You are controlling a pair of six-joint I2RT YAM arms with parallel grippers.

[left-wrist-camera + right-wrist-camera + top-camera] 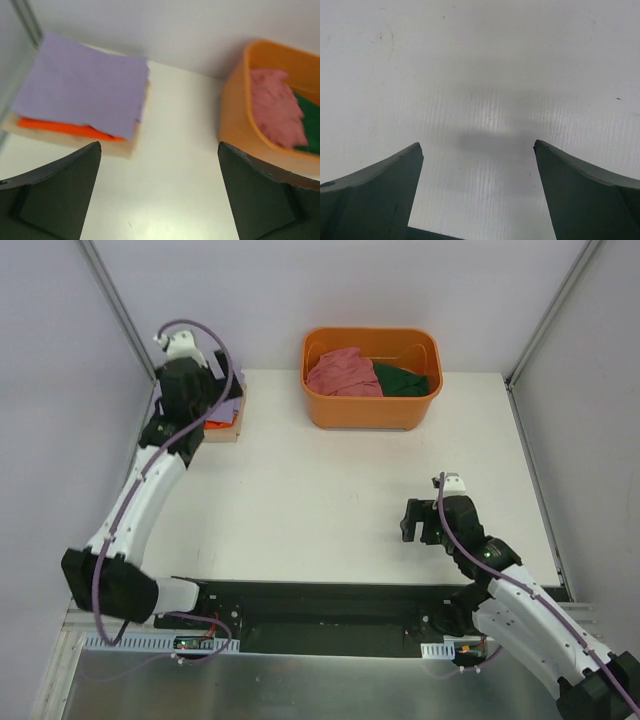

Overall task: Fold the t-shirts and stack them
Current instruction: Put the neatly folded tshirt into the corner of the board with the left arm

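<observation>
A folded lavender t-shirt [85,85] lies on a folded orange t-shirt [60,127], stacked on a tan board [117,146] at the table's far left; the stack shows in the top view [228,412], partly hidden by my left arm. A dusty pink t-shirt [345,372] and a dark green t-shirt [405,380] lie crumpled in the orange tub [371,408]. My left gripper [159,150] is open and empty, hovering beside the stack. My right gripper [478,146] is open and empty above bare table at the near right [427,523].
The white table [320,490] ends at a black rail along the near edge. Grey walls and metal posts [112,290] close in the left, back and right sides. The tub also shows in the left wrist view [237,120].
</observation>
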